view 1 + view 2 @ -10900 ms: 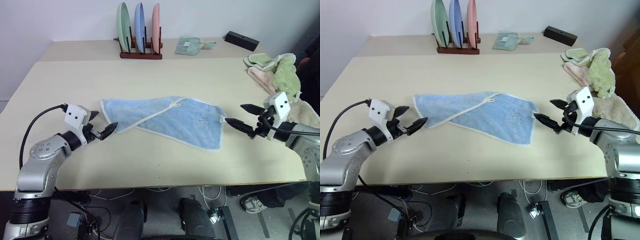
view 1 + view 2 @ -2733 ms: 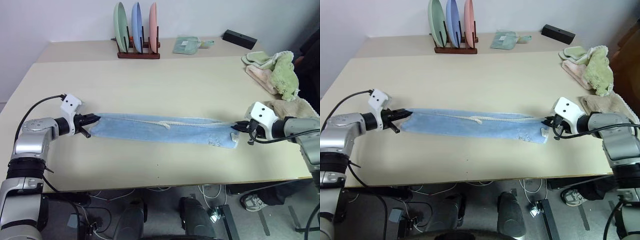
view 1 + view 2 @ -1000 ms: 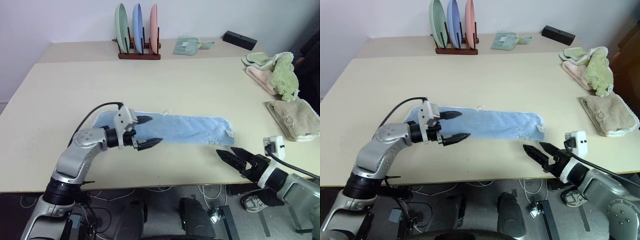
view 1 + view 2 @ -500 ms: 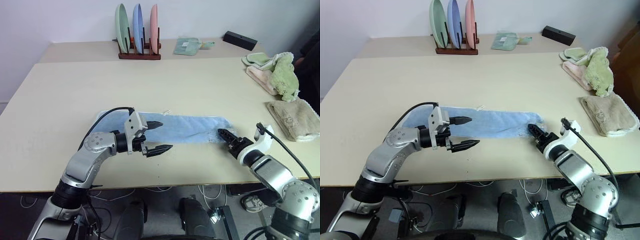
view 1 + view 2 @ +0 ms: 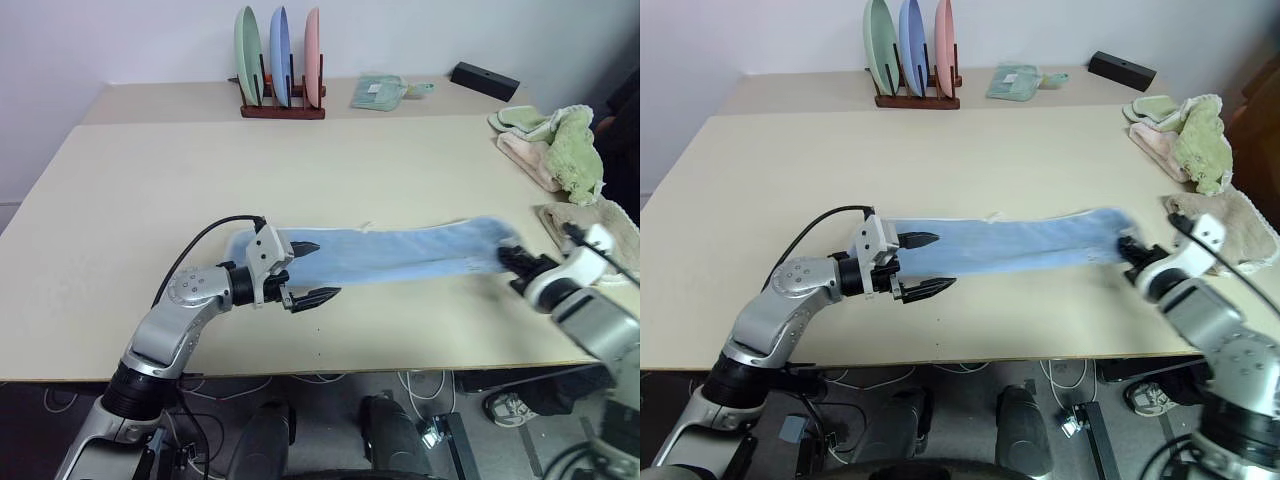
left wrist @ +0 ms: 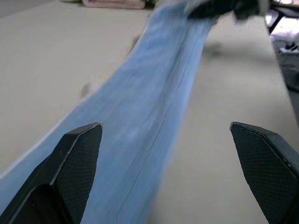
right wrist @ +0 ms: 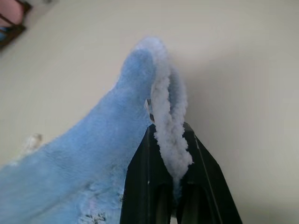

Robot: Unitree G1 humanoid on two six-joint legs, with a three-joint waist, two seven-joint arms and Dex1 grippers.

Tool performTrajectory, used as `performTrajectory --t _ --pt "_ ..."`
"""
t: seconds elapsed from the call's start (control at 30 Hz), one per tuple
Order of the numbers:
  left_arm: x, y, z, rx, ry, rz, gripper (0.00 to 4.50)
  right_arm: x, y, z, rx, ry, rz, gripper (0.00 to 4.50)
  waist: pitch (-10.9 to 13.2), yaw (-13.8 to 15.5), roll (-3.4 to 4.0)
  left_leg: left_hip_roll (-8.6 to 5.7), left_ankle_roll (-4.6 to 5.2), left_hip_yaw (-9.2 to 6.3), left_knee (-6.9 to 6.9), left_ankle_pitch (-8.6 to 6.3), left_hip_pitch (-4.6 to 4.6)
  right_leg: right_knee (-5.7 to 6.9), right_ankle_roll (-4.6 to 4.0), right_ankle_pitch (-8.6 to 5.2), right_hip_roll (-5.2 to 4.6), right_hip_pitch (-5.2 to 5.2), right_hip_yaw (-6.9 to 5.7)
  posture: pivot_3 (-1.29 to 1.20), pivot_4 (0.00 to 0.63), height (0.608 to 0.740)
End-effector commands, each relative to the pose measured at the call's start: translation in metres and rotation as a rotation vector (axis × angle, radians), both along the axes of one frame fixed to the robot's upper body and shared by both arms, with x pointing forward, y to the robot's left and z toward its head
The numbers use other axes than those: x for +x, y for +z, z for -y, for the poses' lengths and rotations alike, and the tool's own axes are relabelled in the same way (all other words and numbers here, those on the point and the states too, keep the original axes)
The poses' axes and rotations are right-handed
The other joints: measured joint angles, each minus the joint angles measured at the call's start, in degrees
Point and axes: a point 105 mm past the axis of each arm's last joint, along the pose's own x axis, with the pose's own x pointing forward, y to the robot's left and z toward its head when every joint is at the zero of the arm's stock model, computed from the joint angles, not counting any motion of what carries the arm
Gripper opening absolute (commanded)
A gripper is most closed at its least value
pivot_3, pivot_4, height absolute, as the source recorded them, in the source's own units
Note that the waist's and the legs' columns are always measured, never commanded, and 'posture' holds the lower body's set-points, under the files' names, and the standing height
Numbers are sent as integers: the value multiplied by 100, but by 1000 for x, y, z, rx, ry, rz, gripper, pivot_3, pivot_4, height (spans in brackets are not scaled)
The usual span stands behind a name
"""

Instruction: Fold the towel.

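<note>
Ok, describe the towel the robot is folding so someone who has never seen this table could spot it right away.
On the big beige table, look near the front edge between the two grippers. The towel is a long light blue strip, its right end pinched in the right gripper. The other towels, green, pink and beige, sit bunched at the table's right edge.

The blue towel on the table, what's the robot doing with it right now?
The robot is partway through folding the light blue towel, which lies as a long narrow strip across the table. The right tool is shut on the strip's right end, lifting it a little off the surface. The left tool is open, its fingers straddling the strip's left end without gripping it. Other towels sit piled at the table's right edge.
</note>
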Motion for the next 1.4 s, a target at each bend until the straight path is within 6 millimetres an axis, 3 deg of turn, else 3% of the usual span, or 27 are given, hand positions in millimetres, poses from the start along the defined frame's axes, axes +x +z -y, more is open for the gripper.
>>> performTrajectory --t 0.03,0.07,0.2,0.3,0.4,0.6,0.8,1.07,1.17,1.23,1.4 --pt "6 11 1 -4 1 63 4500 6 18 -7 -163 127 44 53 0 -28 0 1 1 0 0 0 1 0 0 0 0 1 -1 0 150 740" --pt "7 11 2 -7 2 65 4500 8 22 -12 -184 162 58 53 -1 -43 -1 1 1 0 0 -1 2 0 0 0 1 0 0 0 150 740" --pt "6 10 -1 1 7 69 4500 10 40 -84 -417 525 110 53 -1 -60 14 4 2 3 0 -1 2 1 6 3 2 -3 2 0 150 740" --pt "6 9 -4 0 24 62 4500 3 24 -132 -506 741 96 53 -3 -22 10 5 2 -1 -2 -1 -1 1 18 7 4 -6 0 0 150 740" --pt "4 8 -4 -6 24 60 4500 1 2 -162 -541 841 72 53 -4 21 1 4 2 -3 2 -2 -7 -7 20 7 2 -5 -2 0 150 740" --pt "3 10 0 -20 26 60 4500 9 -27 -172 -611 857 16 53 -3 12 0 -3 1 -4 11 -1 -24 -12 18 7 -3 -12 -2 0 150 740" --pt "1 8 -1 -17 34 56 4500 9 -27 -171 -599 855 29 53 -3 1 0 -2 2 -5 5 -1 -19 -9 19 8 -2 -13 -2 0 150 740" --pt "0 8 -10 -39 85 31 4500 -26 21 -183 -513 1016 280 3907 -2 10 0 -2 2 -6 4 -1 -19 -10 22 8 -2 -12 -2 0 150 740" --pt "0 7 -19 -39 118 20 4500 -26 37 -171 -443 965 331 3907 -2 3 0 -2 2 -8 6 -1 -18 -9 22 8 -2 -11 -3 0 150 740" --pt "0 5 -25 -34 140 12 4500 -14 41 -158 -425 878 336 3907 -3 -4 0 -2 2 -7 5 -2 -12 -8 21 8 -2 -8 -2 0 150 740" --pt "-2 1 -33 -32 170 -9 4500 21 26 -143 -485 745 290 1397 -3 -4 -1 -1 2 -6 2 -1 -10 -7 15 6 -1 -8 -2 0 150 740"
